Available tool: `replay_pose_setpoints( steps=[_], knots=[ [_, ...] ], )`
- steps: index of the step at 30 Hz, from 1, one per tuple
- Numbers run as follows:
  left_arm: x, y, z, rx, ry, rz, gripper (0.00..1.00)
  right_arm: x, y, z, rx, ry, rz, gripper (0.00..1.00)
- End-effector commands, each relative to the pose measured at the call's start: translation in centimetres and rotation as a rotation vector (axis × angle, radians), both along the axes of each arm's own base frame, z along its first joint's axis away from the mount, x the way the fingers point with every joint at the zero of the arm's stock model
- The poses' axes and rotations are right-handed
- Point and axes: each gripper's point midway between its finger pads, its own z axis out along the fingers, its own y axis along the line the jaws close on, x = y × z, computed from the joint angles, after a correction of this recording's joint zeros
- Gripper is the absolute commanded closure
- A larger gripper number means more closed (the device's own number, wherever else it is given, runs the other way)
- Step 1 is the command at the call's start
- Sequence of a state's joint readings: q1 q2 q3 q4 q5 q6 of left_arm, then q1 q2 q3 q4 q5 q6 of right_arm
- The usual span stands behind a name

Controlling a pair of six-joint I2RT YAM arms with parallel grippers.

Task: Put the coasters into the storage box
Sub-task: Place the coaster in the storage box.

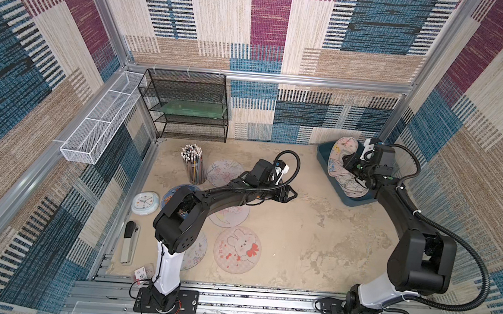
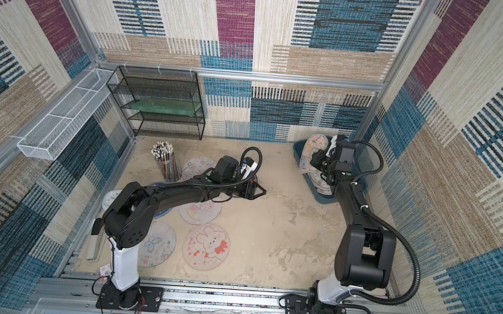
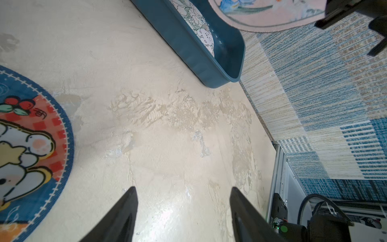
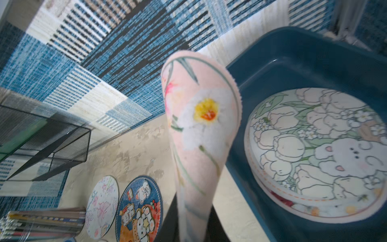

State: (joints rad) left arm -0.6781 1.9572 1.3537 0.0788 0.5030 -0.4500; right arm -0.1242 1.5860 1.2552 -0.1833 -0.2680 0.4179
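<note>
Coasters are split between two places, as you can see: a stack already lies in the storage box [image 1: 325, 158] at the far right of the worktop [image 1: 299, 231], its top mat printed with tulips and a rabbit [image 4: 314, 146], while several others remain flat on the left half. Your right pincer [image 4: 192, 220] is clenched on the edge of a pink flower coaster [image 4: 201, 130], which stands curled and nearly upright at the box's far-left part; in both top views it shows as a pale disc [image 1: 343, 152] tilted above the box. Your left pincer [image 3: 182, 209] is released, its two dark fingers [image 3: 125, 209] spread over bare worktop and holding nothing, well apart from the box. Beside it lies a dark blue coaster [image 3: 31, 146] with cartoon animals. Nearer the front sit a bunny coaster with a red bow [image 1: 236, 249] and a butterfly coaster [image 2: 156, 247], partly hidden by the left arm. A cup of pencils [image 1: 194, 165], a small white clock [image 1: 145, 203] and a black mesh rack [image 1: 186, 104] stand along the left and back.
</note>
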Motion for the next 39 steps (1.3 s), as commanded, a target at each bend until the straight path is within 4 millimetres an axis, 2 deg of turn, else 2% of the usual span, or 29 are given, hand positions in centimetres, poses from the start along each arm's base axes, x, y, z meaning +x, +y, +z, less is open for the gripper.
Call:
replay_pose_setpoints(
  steps=[1, 6, 13, 21, 26, 28, 32, 34, 36, 39],
  knots=[
    [-0.1, -0.3, 0.7, -0.023, -0.022, -0.013, 0.31, 0.8, -2.5, -0.3, -0.029, -0.001, -0.064, 0.83],
    [-0.1, -0.4, 0.5, -0.025, -0.008, -0.012, 0.32, 2.1, -4.9, -1.7, -0.039, 0.019, -0.115, 0.83],
    [-0.2, -0.2, 0.5, -0.027, -0.003, -0.010, 0.31, 3.8, -5.9, -4.2, -0.042, 0.046, -0.130, 0.82],
    [-0.4, -0.5, 1.6, -0.072, -0.015, -0.023, 0.31, 5.0, -7.3, -9.2, -0.032, 0.079, -0.146, 0.79],
    [-0.5, -0.5, 1.5, -0.069, -0.014, -0.024, 0.31, 5.0, -9.4, -12.4, -0.030, 0.148, -0.197, 0.73],
    [-0.5, -0.4, 1.4, -0.066, -0.013, -0.023, 0.31, 4.8, -10.2, -13.3, -0.045, 0.175, -0.223, 0.67],
    [-0.4, -0.5, 1.2, -0.068, -0.010, -0.025, 0.31, 4.6, -11.3, -14.7, -0.093, 0.248, -0.257, 0.61],
    [-0.4, -0.5, 1.1, -0.067, -0.007, -0.024, 0.31, 4.4, -11.6, -15.1, -0.114, 0.264, -0.268, 0.52],
    [-0.5, -0.5, 1.1, -0.068, -0.006, -0.025, 0.31, 4.1, -12.2, -15.0, -0.140, 0.271, -0.293, 0.37],
    [-0.6, -0.4, 1.0, -0.066, -0.007, -0.025, 0.31, 3.8, -12.7, -14.6, -0.175, 0.280, -0.313, 0.27]
  ],
)
